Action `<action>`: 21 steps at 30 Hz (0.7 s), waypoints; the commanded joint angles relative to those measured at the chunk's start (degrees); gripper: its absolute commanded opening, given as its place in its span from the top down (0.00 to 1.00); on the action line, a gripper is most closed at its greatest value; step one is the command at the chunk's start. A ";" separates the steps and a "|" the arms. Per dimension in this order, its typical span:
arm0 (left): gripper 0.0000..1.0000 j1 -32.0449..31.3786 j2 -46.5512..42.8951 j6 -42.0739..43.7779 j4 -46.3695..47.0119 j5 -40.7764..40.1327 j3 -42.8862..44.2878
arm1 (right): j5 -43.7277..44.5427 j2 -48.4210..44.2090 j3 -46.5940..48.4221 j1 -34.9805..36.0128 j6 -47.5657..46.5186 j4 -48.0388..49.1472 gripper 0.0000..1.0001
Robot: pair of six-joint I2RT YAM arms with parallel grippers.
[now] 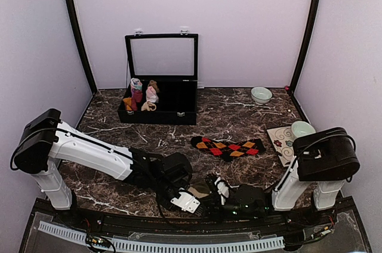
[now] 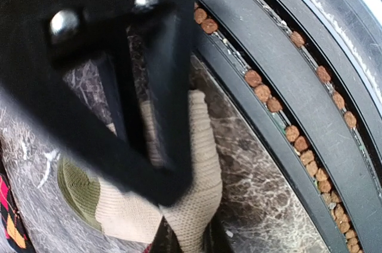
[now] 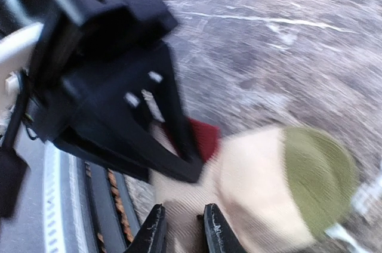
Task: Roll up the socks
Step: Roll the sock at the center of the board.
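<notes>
Left claw [image 2: 182, 242] is pinched tight on the cream knit sock [image 3: 256, 181], with fabric bunched between its two fingers in the left wrist view. Right claw [image 3: 182, 229] is narrow and clamped on the same sock, cream knit showing between its fingers. The claws meet nose to nose, just beside each other, with the sock bundled between and under them. The sock's maroon end [image 3: 206, 136] sits right against the left claw's fingers. Its olive-green patch [image 3: 319, 172] sticks out on the far side of the bundle from the left claw. Can't tell if the sock is lifted or resting on the surface.

All this is at the near edge of the dark marble tabletop [image 1: 239, 116], about mid-width, just inside the black rail [image 2: 286, 98] that runs along that edge.

Further out, the black sock with red and orange argyle diamonds [image 1: 228, 147] lies flat, right of centre on the tabletop. It is well apart from both claws and neither touches it.

At the right edge a pale cup [image 1: 302, 128] stands on a patterned cream tile [image 1: 278, 139]. A white bowl [image 1: 261, 94] is near the far right corner. Toward the far left corner is a black box [image 1: 179, 110] with its glass lid upright, and small sock rolls [image 1: 143, 95] are in its left compartment.
</notes>
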 commanded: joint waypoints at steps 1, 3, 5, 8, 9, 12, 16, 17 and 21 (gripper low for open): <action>1.00 0.21 3.44 -1.30 -4.56 -0.08 -0.47 | 4.11 -0.03 -7.57 0.12 1.95 -17.11 0.77; 1.00 0.81 4.80 -1.17 -5.82 0.29 0.39 | 6.12 -2.90 -8.94 0.22 1.05 -15.60 0.75; 1.00 2.03 6.52 -1.60 -7.52 1.45 1.78 | 8.37 -5.68 -10.51 0.27 0.47 -13.47 0.73; 1.00 3.55 9.72 -2.65 -10.95 3.03 4.74 | 12.31 -10.50 -13.49 0.23 0.91 -11.16 0.71; 1.00 3.77 10.69 -2.99 -12.00 3.43 5.79 | 14.02 -12.29 -14.89 0.21 1.67 -9.86 0.71; 1.00 3.84 13.22 -4.16 -14.54 4.41 8.57 | 18.14 -19.76 -19.19 0.23 2.58 -6.63 0.68; 1.00 4.41 17.18 -5.60 -18.27 6.25 11.55 | 20.49 -30.46 -18.19 0.21 -0.06 -16.83 0.64; 1.00 4.81 17.84 -6.30 -19.54 6.72 12.56 | 20.35 -32.41 -17.84 0.22 -1.33 -19.38 0.64; 1.00 8.13 21.76 -10.35 -24.06 11.05 16.53 | 19.30 -40.31 -17.36 0.21 -6.27 -27.38 0.63</action>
